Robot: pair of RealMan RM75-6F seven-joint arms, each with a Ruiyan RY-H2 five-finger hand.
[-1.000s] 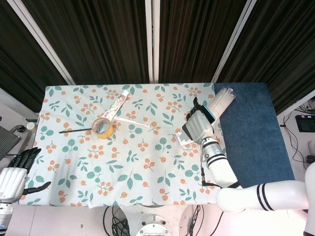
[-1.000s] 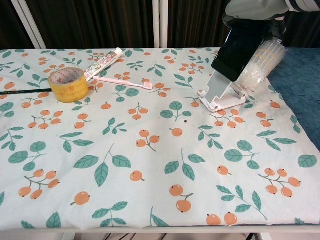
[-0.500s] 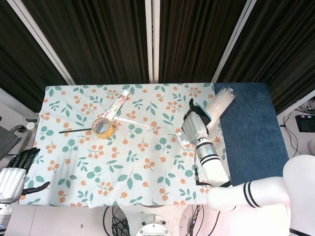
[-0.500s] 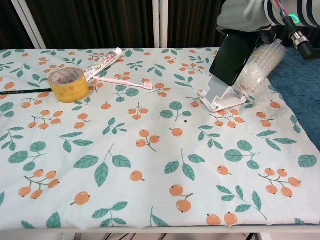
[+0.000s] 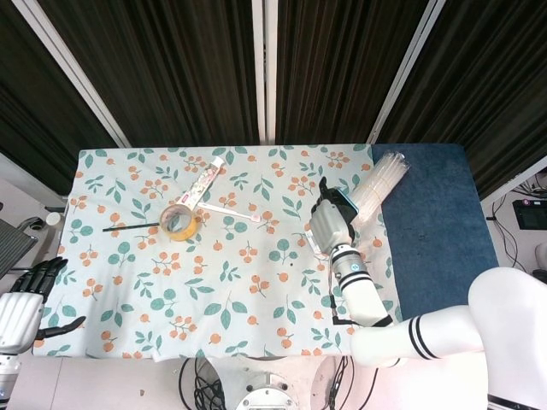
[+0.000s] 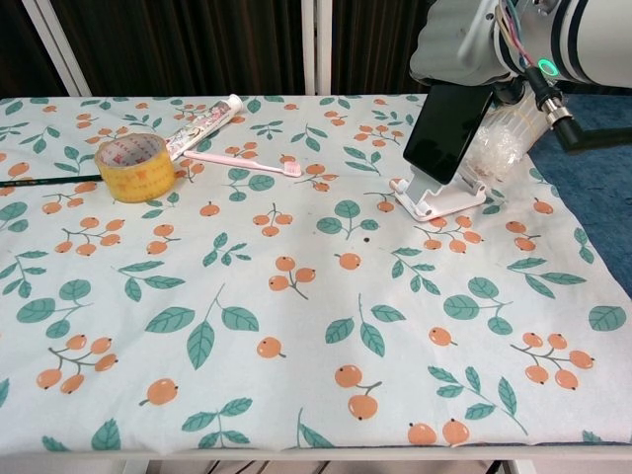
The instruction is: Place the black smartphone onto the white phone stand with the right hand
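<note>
Here the right robot hand holds the black smartphone steeply tilted, long axis rising rightward, above the white phone stand; the left robot hand hangs empty, fingers apart.

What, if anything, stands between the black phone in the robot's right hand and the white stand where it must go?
Nothing visible does. The right hand holds the phone just above the stand; the plastic bundle lies behind.

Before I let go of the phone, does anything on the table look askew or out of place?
Nothing is spilled or damaged. The black smartphone is tilted in the right hand over the white phone stand; whether its lower edge sits in the lip cannot be told. A clear plastic bundle lies close behind the stand.
</note>
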